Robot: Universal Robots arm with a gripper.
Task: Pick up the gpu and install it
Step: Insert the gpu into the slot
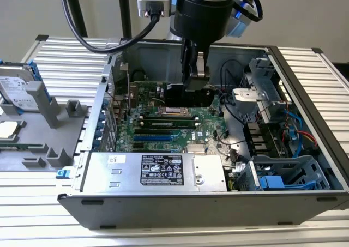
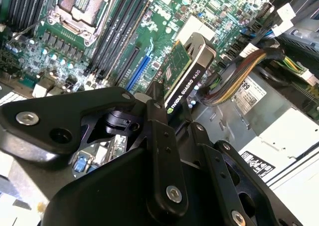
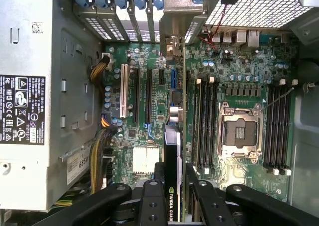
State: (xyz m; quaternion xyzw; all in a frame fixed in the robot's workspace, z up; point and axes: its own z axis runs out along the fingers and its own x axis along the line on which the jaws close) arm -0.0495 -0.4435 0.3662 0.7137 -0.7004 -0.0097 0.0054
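ribbed metal table [image 1: 305, 61] w/ a pale wall behind held an open pc case [image 1: 207, 203], lying on its side. the big green motherboard [image 1: 163, 124] sat flat inside, w/ the silver power box [image 1: 155, 173] along the near side. the robot arm [image 1: 204, 10] reached down into the case from above. its gripper [image 1: 195, 72] was clamped on the gpu [image 1: 188, 97], fingers [image 3: 199, 196] pressed on both sides of it. the gpu [image 3: 173, 151] stood on its edge over the motherboard, in line w/ the long slots [image 3: 148, 96], & its silver end bracket [image 3: 174, 24] was up by the back wall of the case. couldn't tell if it sat all the way down in a slot. in the second wrist view the gpu [image 2: 185, 71] showed a green face & a black edge. at the exterior view's left, a silver hard drive w/ blue frame [image 1: 19, 89] lay on a grey holder [image 1: 52, 130] on the table.
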